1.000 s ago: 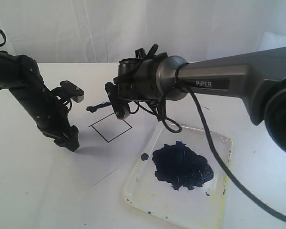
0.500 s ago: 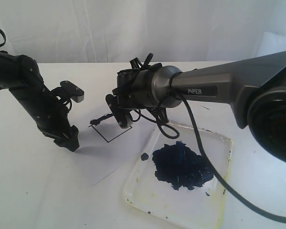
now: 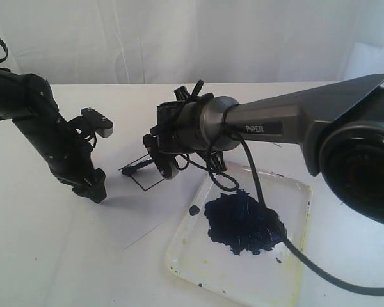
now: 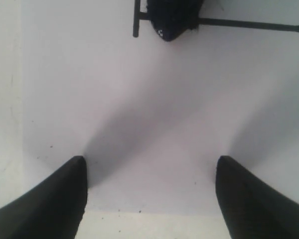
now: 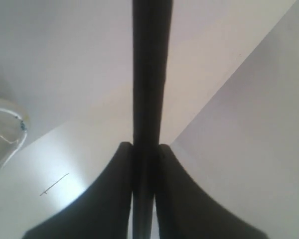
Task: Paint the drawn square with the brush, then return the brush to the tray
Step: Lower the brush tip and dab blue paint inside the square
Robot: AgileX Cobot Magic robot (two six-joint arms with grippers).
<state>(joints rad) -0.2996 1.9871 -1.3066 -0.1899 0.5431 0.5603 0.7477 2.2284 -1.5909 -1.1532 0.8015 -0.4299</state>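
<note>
Right hand (image 3: 164,164) and brush (image 3: 136,167) sank, partly hiding the drawn square (image 3: 143,180).

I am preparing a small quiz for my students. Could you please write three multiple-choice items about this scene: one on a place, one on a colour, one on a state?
1. Where does the paint blob lie?
A. in the tray
B. in a cup
C. on a plate

2. What colour is the paint blob?
A. yellow
B. dark blue-black
C. red

3. In what state is the right claw?
A. open and empty
B. shut on the brush
C. shut on a cloth

Answers:
1 A: the blob sits inside the clear tray's rim.
2 B: it looks dark blue-black against the clear plastic.
3 B: the right wrist view shows both fingers pressed against the thin black stick.
</note>
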